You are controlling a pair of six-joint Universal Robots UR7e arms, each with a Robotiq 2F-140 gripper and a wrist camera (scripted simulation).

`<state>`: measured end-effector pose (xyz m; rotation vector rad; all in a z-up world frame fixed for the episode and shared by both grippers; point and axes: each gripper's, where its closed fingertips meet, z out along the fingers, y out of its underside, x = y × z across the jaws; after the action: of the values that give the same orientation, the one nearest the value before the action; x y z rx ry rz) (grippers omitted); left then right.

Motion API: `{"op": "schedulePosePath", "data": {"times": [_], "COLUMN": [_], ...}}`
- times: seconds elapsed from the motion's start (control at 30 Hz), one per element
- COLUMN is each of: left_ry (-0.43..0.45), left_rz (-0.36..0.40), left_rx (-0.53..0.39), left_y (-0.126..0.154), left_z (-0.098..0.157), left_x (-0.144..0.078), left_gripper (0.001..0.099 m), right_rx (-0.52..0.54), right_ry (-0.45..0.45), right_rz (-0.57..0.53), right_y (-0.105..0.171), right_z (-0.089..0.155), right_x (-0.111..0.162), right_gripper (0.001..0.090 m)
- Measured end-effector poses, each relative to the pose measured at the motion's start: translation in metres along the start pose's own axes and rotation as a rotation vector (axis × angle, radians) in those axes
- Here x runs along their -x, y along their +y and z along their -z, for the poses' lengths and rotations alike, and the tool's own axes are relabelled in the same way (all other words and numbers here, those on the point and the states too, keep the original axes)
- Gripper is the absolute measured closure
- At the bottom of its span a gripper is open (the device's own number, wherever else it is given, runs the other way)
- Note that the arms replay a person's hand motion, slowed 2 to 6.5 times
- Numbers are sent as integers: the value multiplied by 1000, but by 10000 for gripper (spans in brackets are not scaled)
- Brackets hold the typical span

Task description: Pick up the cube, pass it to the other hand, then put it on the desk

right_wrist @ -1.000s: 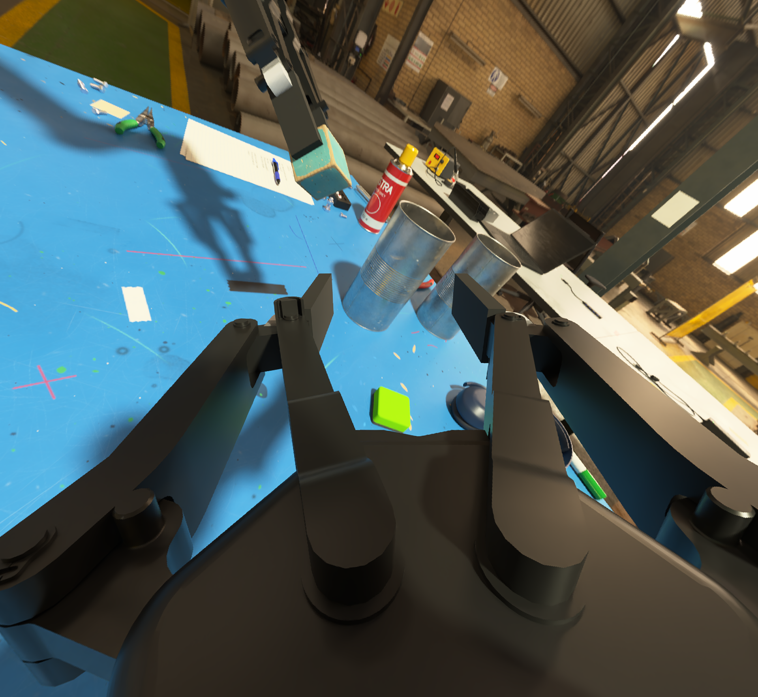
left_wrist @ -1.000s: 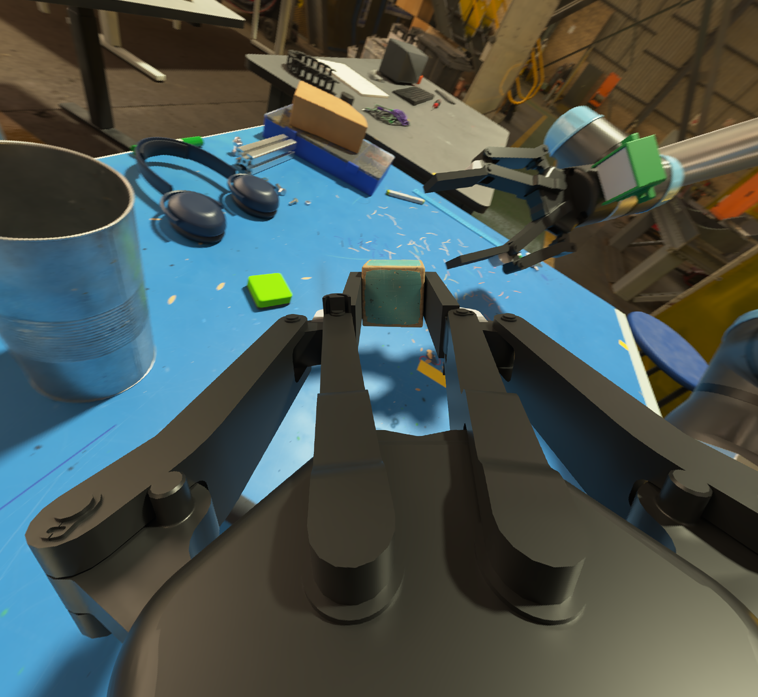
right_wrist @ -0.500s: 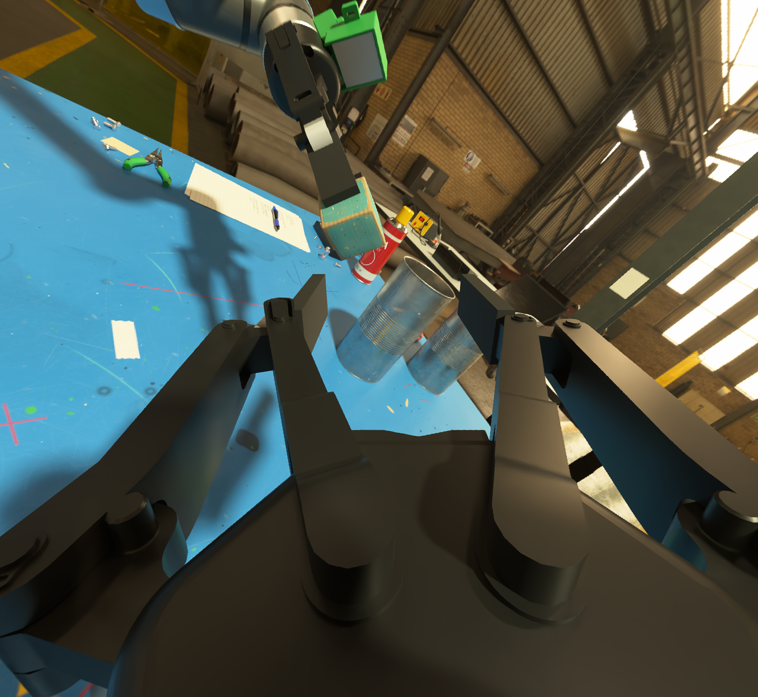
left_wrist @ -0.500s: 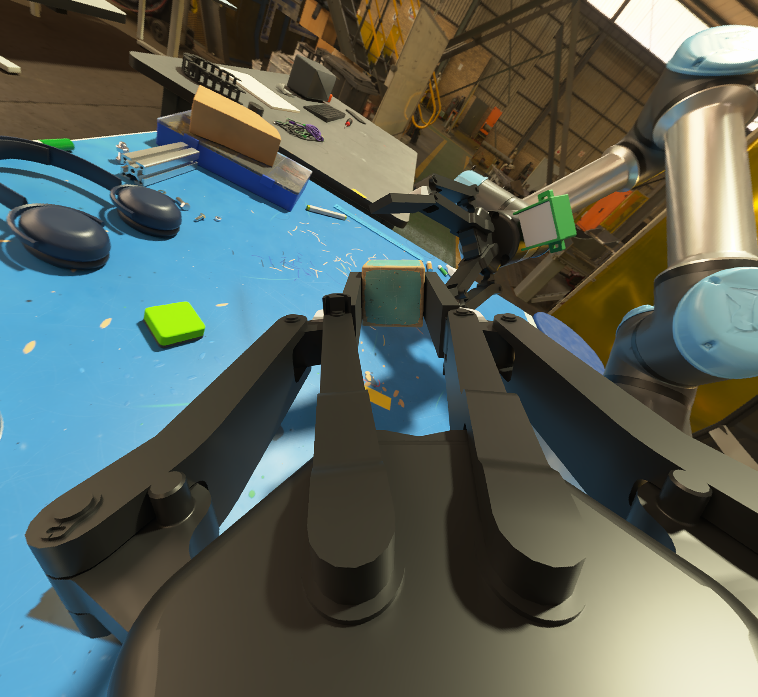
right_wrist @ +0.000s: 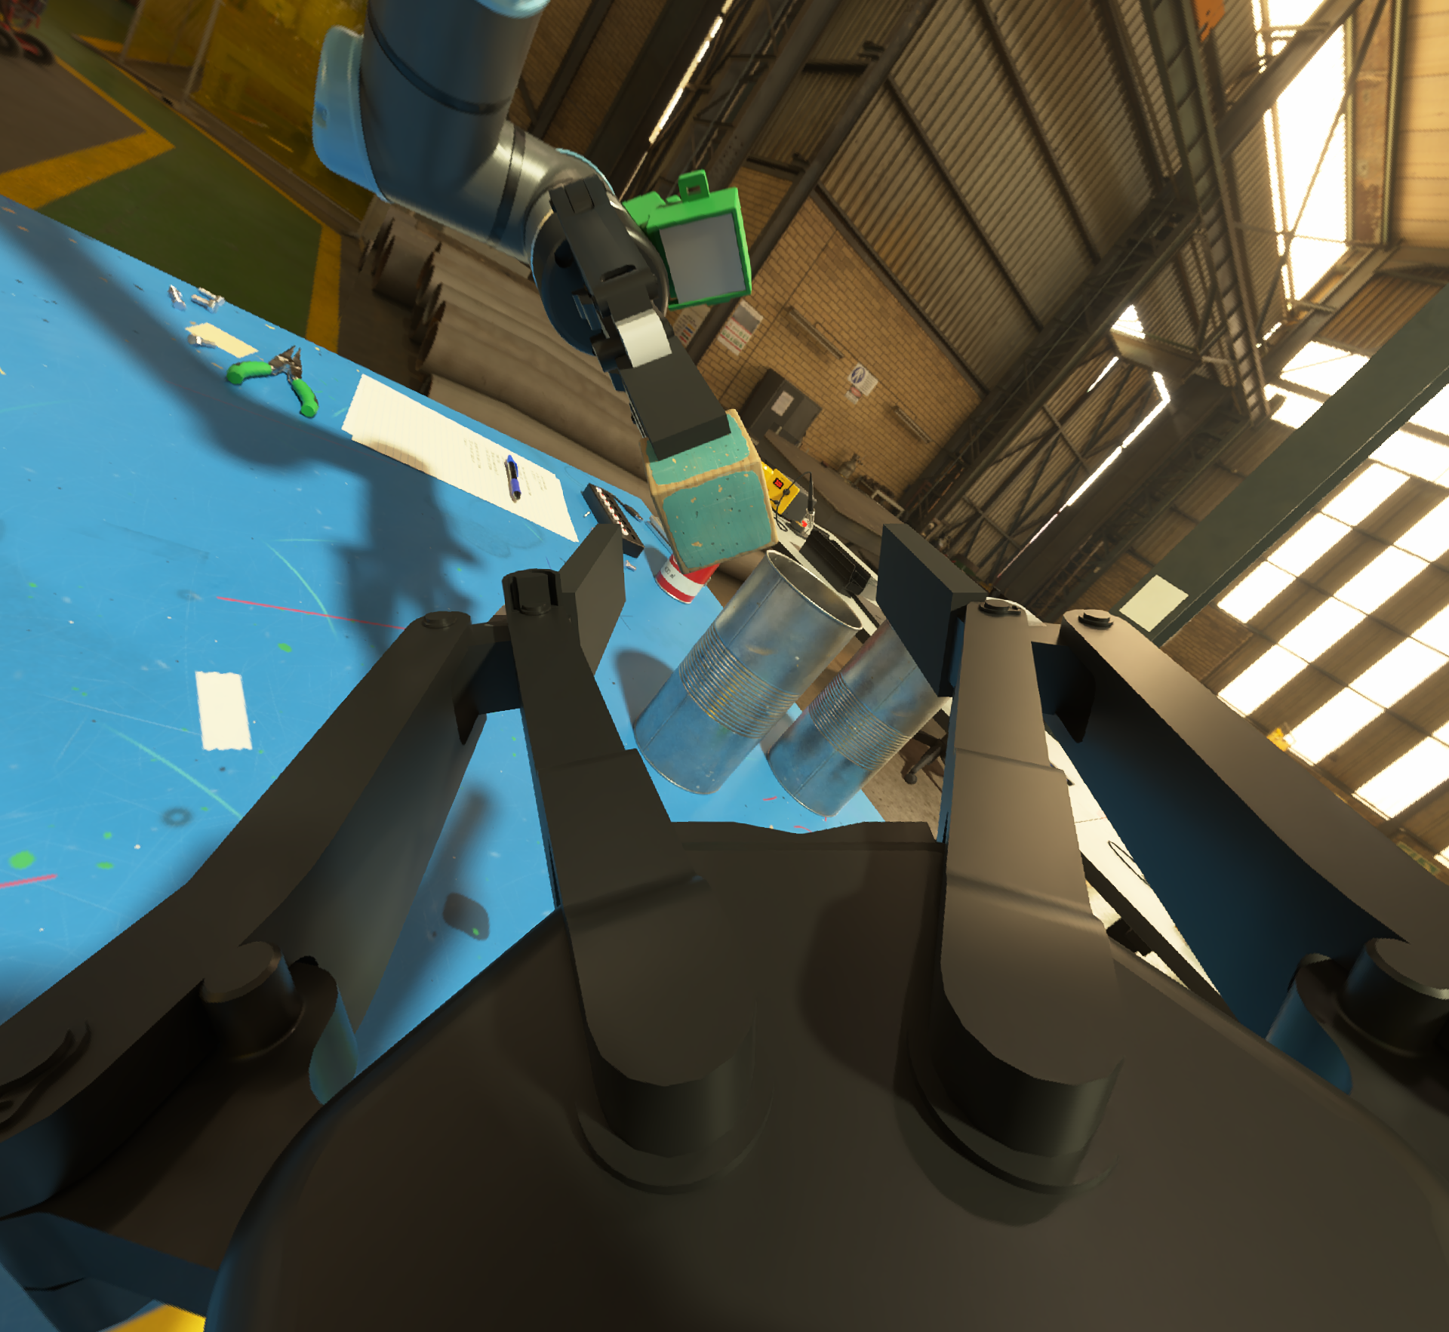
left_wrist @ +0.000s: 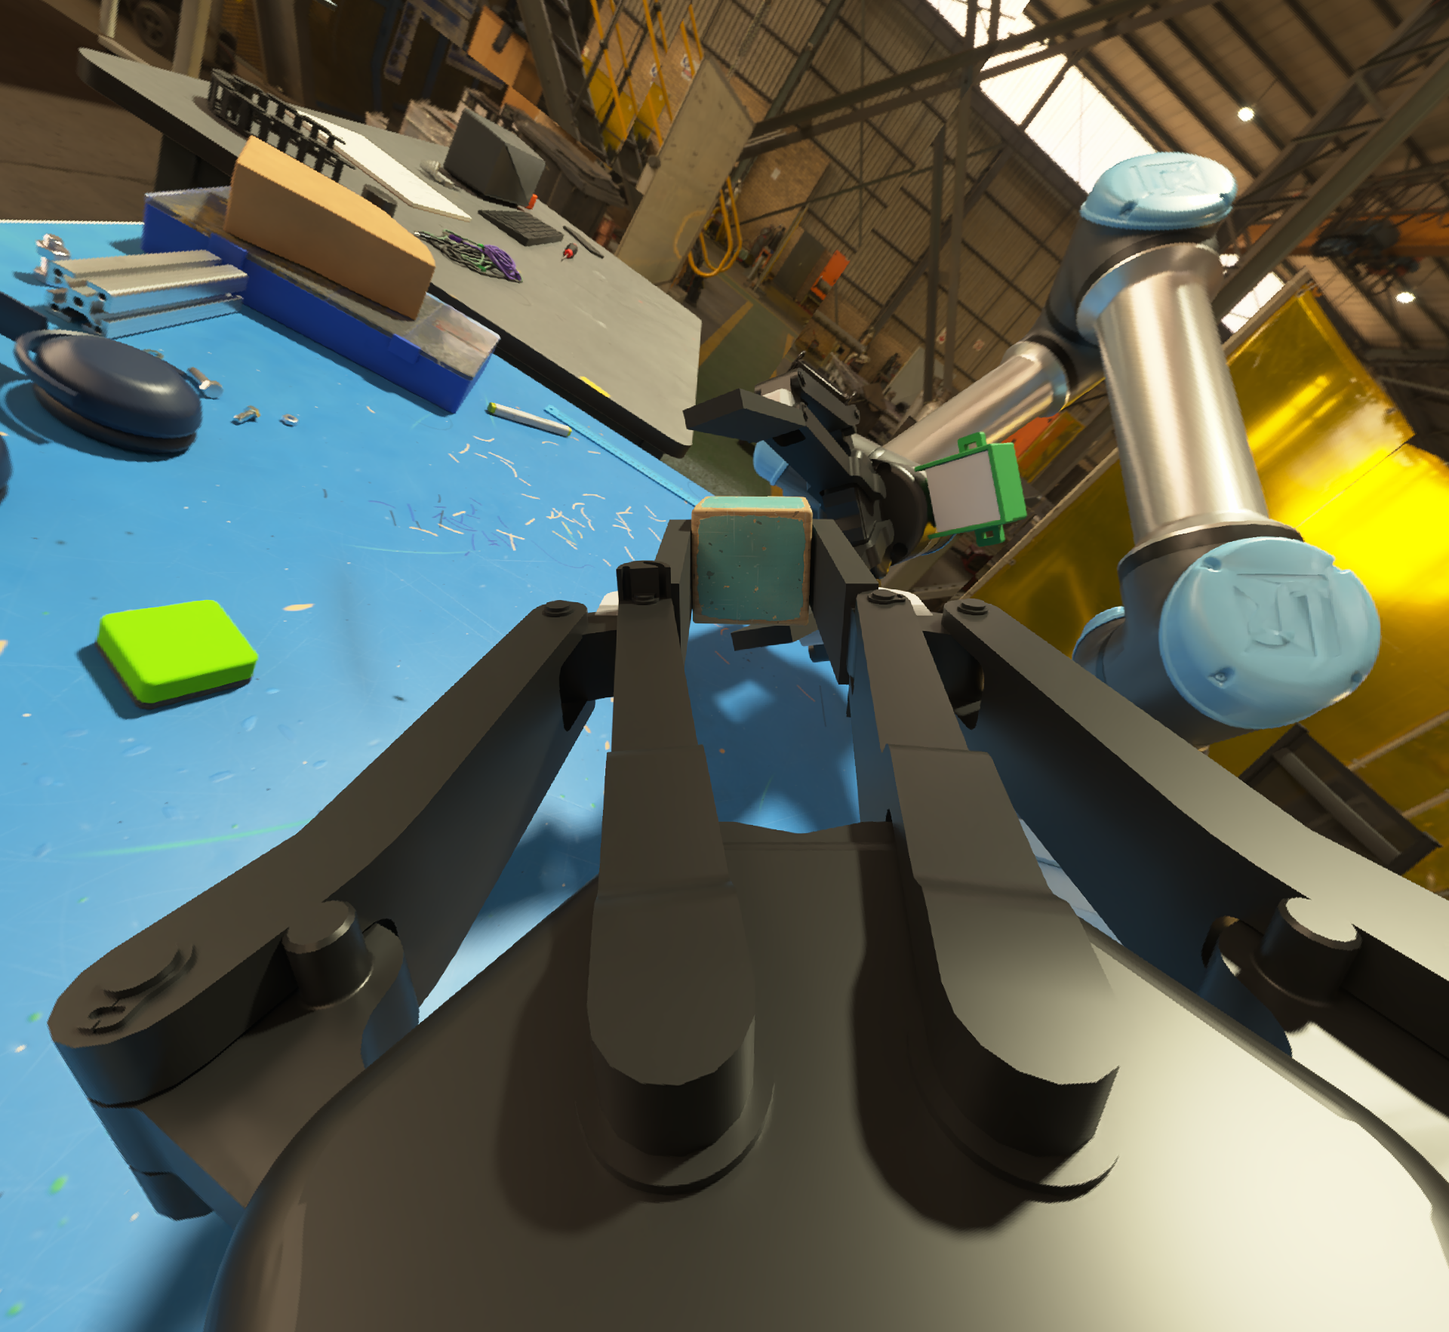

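Observation:
The cube [left_wrist: 751,561] is teal with tan worn edges. My left gripper [left_wrist: 751,573] is shut on it and holds it in the air above the blue desk [left_wrist: 329,549]. In the right wrist view my right gripper [right_wrist: 757,577] is open and empty. The cube [right_wrist: 709,510] hangs just beyond its fingertips, slightly above the gap, with a left finger [right_wrist: 674,408] on its top face. In the left wrist view the right gripper's upper finger [left_wrist: 737,407] shows behind the cube, and its lower finger is mostly hidden.
On the desk are a green pad [left_wrist: 176,647], headphones [left_wrist: 110,393], a blue tray with a cardboard box [left_wrist: 329,236], two metal cans [right_wrist: 745,675], a red spray can [right_wrist: 682,577], pliers [right_wrist: 274,373] and a paper sheet [right_wrist: 447,447].
Both grippers have tilted upward and drawn together. The cube, still in the left gripper, has come close to the open right fingertips.

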<state>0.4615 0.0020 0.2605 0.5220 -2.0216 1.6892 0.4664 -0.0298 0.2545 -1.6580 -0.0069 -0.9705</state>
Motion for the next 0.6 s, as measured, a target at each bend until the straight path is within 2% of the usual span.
{"op": "schedulePosePath", "data": {"times": [0.33,0.6], "left_ry": [69,83], "left_rz": [42,48], "left_rx": [-16,-9], "left_y": [1,4], "left_z": [-13,-21], "left_x": [-4,-2], "left_gripper": [606,606], "right_rx": [-39,-45], "right_ry": [-10,32], "right_rz": [-14,18], "right_y": [-8,-11], "right_z": [-2,-2], "right_x": [10,11], "right_gripper": [124,248]}}
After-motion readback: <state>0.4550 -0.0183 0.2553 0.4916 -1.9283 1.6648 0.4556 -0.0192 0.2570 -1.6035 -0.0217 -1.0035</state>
